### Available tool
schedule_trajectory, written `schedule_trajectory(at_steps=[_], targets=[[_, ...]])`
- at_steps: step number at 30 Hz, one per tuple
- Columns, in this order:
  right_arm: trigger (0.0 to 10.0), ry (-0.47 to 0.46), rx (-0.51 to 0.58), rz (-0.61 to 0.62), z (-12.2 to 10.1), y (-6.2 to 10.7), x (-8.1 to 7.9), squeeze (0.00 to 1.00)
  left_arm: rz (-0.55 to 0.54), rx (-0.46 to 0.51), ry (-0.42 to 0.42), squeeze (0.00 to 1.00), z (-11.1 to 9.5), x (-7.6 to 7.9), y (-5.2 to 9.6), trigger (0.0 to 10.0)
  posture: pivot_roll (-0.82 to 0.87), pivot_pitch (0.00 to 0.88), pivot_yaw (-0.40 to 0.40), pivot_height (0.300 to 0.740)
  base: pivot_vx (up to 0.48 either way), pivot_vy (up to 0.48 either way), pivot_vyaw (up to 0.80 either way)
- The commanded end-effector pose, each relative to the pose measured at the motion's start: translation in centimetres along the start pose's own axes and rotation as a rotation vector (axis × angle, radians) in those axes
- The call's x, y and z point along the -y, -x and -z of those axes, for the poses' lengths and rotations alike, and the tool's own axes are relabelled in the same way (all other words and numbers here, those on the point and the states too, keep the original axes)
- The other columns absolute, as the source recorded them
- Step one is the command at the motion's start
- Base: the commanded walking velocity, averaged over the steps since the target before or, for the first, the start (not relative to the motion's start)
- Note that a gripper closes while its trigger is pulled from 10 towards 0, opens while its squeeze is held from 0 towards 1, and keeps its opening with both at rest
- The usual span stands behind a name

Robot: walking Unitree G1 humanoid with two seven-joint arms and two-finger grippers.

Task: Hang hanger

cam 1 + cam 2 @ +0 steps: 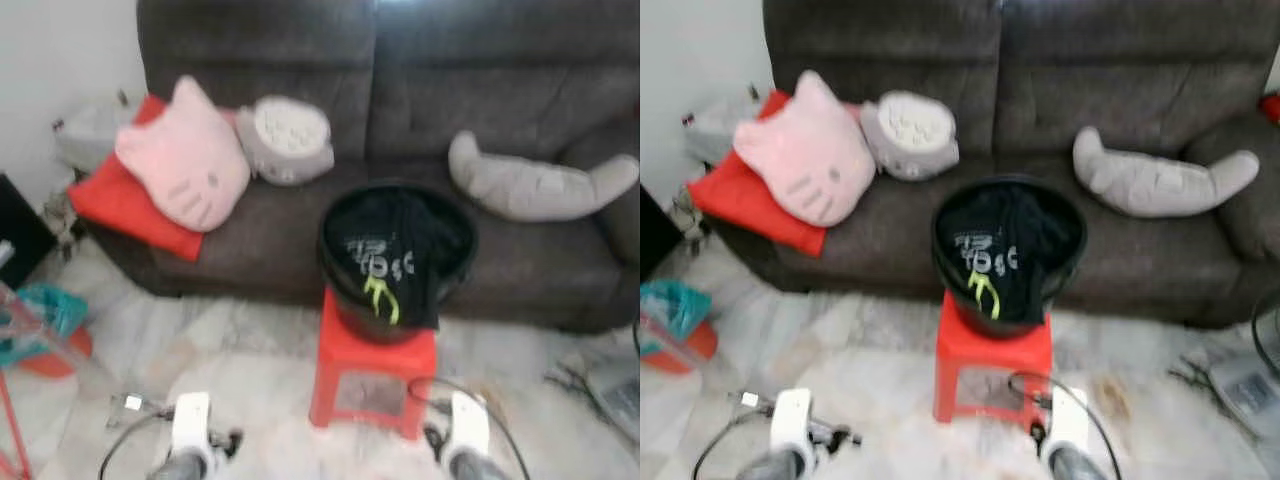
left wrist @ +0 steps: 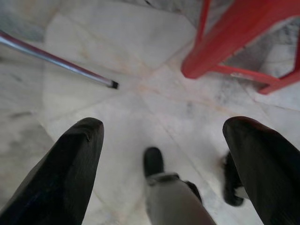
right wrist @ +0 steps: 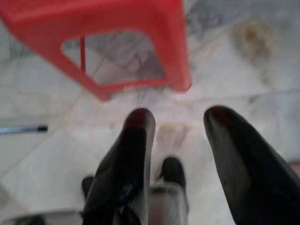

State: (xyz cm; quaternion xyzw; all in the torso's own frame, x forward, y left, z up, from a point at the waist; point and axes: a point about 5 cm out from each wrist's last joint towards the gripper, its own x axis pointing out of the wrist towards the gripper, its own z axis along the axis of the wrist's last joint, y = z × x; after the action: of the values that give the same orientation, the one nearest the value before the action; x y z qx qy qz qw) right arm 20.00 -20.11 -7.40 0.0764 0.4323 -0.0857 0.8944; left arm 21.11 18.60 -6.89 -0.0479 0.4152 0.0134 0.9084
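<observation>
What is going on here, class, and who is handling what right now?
Nothing is being handled yet. The robot faces a dark sofa with a black bucket of dark clothing standing on a red stool before it. Both arms hang low over the marble floor: the left gripper is open and empty, and the right gripper is open and empty near the stool. I can make out part of a red hanger at the far left edge.
</observation>
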Motion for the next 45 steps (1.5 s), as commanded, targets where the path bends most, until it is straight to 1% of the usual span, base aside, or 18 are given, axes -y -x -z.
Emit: schedule_trajectory(at_steps=[1, 3, 4, 7, 9, 10, 11, 12, 15, 20, 21, 24, 25, 30, 31, 32, 40, 45], targets=[[10.0, -0.029, 0.009, 0.001, 0.1, 0.0, -0.2, 0.0, -0.026, -0.037, -0.011, 0.0, 0.9, -0.9, 0.3, 10.0, -0.1, 0.0, 0.036, 0.74, 0.0, 0.0, 0.0], [10.0, -0.052, 0.029, 0.015, 0.8, 0.4, 1.2, 0.0, -0.027, -0.038, -0.011, 0.0, 1.0, -0.9, 0.3, 10.0, -0.1, 0.001, 0.036, 0.74, 0.0, 0.0, 0.0], [10.0, -0.052, 0.029, 0.015, 0.8, 0.4, 1.2, 0.0, -0.027, -0.038, -0.011, 0.0, 1.0, -0.9, 0.3, 10.0, -0.1, 0.001, 0.036, 0.74, 0.0, 0.0, 0.0], [10.0, -0.048, 0.115, -0.003, -0.5, 0.4, 1.8, 0.0, -0.031, -0.037, -0.012, 0.0, 0.9, -1.0, 0.3, 10.0, -0.1, 0.003, 0.038, 0.74, 0.0, 0.0, 0.0], [10.0, -0.085, 0.164, -0.005, -1.2, 0.5, 2.1, 0.0, -0.033, -0.039, -0.014, 0.0, 1.0, -1.1, 0.3, 10.0, -0.11, 0.004, 0.04, 0.74, 0.0, 0.0, 0.0], [10.0, -0.108, 0.198, -0.005, -1.6, 0.5, 2.4, 0.73, -0.035, -0.041, -0.014, 0.0, 1.0, -1.2, 0.3, 10.0, -0.11, 0.005, 0.04, 0.74, 0.0, 0.0, 0.0], [10.0, -0.123, 0.221, -0.004, -1.9, 0.6, 2.5, 0.73, -0.035, -0.042, -0.014, 0.0, 1.0, -1.2, 0.4, 10.0, -0.11, 0.005, 0.04, 0.74, 0.0, 0.0, 0.0], [10.0, -0.148, 0.272, 0.0, -2.6, 0.7, 2.8, 1.0, -0.036, -0.044, -0.016, 0.0, 1.1, -1.2, 0.4, 10.0, -0.11, 0.003, 0.038, 0.74, 0.0, 0.0, 0.0], [10.0, -0.228, 0.383, -0.028, -3.9, 1.0, 3.1, 1.0, -0.039, -0.044, -0.012, 0.0, 1.2, -1.2, 0.4, 10.0, -0.11, 0.003, 0.038, 0.74, 0.0, 0.0, 0.0], [10.0, -0.245, 0.47, -0.096, -5.6, 1.1, 2.6, 1.0, -0.038, -0.047, -0.019, 0.0, 1.2, -1.2, 0.4, 10.0, -0.11, 0.005, 0.041, 0.74, 0.0, 0.0, 0.0], [10.0, -0.257, 0.495, -0.148, -6.5, 1.1, 1.9, 1.0, -0.038, -0.048, -0.02, 0.0, 1.2, -1.2, 0.4, 10.0, -0.11, 0.003, 0.043, 0.74, 0.0, 0.0, 0.0], [10.0, -0.256, 0.526, -0.224, -7.6, 1.1, 0.9, 1.0, -0.037, -0.048, -0.019, 0.0, 1.2, -1.2, 0.4, 10.0, -0.1, 0.0, 0.038, 0.74, 0.0, 0.0, 0.0], [10.0, -0.253, 0.544, -0.279, -8.2, 1.1, 0.1, 1.0, -0.038, -0.047, -0.018, 0.0, 1.2, -1.2, 0.4, 10.0, -0.1, 0.0, 0.038, 0.74, 0.0, 0.0, 0.0], [10.0, -0.248, 0.565, -0.358, -9.2, 1.2, -1.0, 1.0, -0.041, -0.047, -0.015, 0.0, 1.3, -1.3, 0.4, 10.0, -0.1, 0.0, 0.037, 0.74, 0.0, 0.0, 0.0], [10.0, -0.256, 0.567, -0.365, -9.3, 1.1, -1.0, 0.74, -0.041, -0.047, -0.016, 0.0, 1.3, -1.3, 0.4, 10.0, -0.1, 0.0, 0.038, 0.74, 0.0, 0.0, 0.0], [10.0, -0.252, 0.567, -0.367, -9.5, 1.1, -1.0, 0.0, -0.041, -0.048, -0.016, 0.0, 1.3, -1.3, 0.4, 10.0, -0.1, 0.0, 0.038, 0.74, 0.0, 0.0, 0.0], [10.0, -0.248, 0.564, -0.393, -9.8, 1.1, -1.1, 0.0, -0.04, -0.051, -0.024, 0.0, 1.3, -1.3, 0.4, 10.0, -0.1, 0.0, 0.041, 0.74, 0.0, 0.0, 0.0], [10.0, -0.251, 0.61, -0.455, -10.8, 1.4, -1.4, 0.0, -0.039, -0.051, -0.028, 0.0, 1.3, -1.2, 0.4, 10.0, -0.1, 0.0, 0.043, 0.74, 0.0, 0.0, 0.0]])
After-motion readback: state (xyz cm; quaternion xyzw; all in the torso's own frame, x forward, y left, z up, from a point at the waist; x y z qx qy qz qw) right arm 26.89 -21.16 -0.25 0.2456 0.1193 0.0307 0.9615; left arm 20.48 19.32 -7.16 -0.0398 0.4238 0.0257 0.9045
